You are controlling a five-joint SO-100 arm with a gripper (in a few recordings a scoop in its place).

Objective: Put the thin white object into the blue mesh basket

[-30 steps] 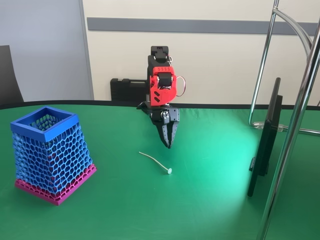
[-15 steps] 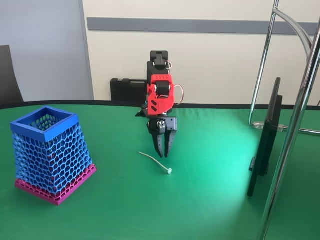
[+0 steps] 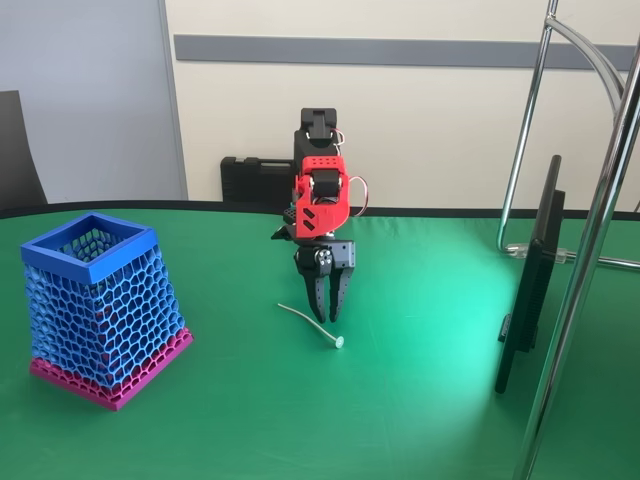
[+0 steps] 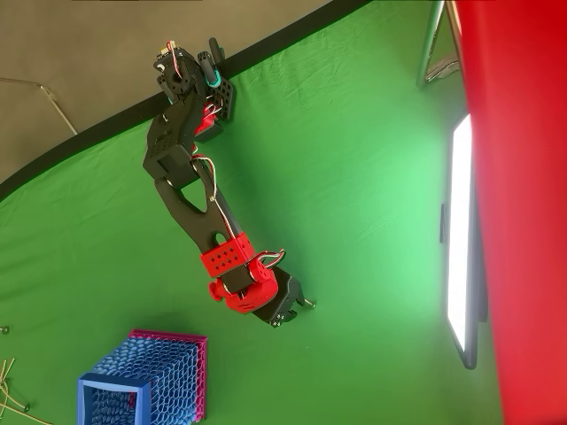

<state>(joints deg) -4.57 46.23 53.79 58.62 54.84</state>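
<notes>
While the red and black arm (image 3: 320, 190) reaches down from the back of a green surface (image 3: 420, 400), its gripper (image 3: 325, 312) points down in the fixed view, with the two dark fingers (image 3: 315, 295) parted by a narrow gap and nothing between them. The fingertips hang just over the lower right part of the thin white object (image 3: 312, 325), which lies flat on the green cloth. This object is a slim, slightly curved stick running from upper left to lower right in the fixed view, with a tiny round disc at its lower right end. Whether the fingertips touch the stick cannot be told.

Well apart from it, at the left of the fixed view, stands the blue mesh basket (image 3: 95, 305) (upright, with honeycomb walls, a solid blue rim and a pink base). Its open top faces up.

From overhead, the arm (image 4: 190, 195) stretches from the surface's dark edge toward the lower middle, and the gripper (image 4: 297, 310) shows as a dark block with small dark tips. The basket (image 4: 151, 381) sits below and to the left of it in that picture.

A dark flat screen (image 3: 530, 270) stands edge-on at the right of the fixed view, beside a chrome stand (image 3: 590, 250). A black case (image 3: 255, 180) rests behind the arm against a pale wall.
</notes>
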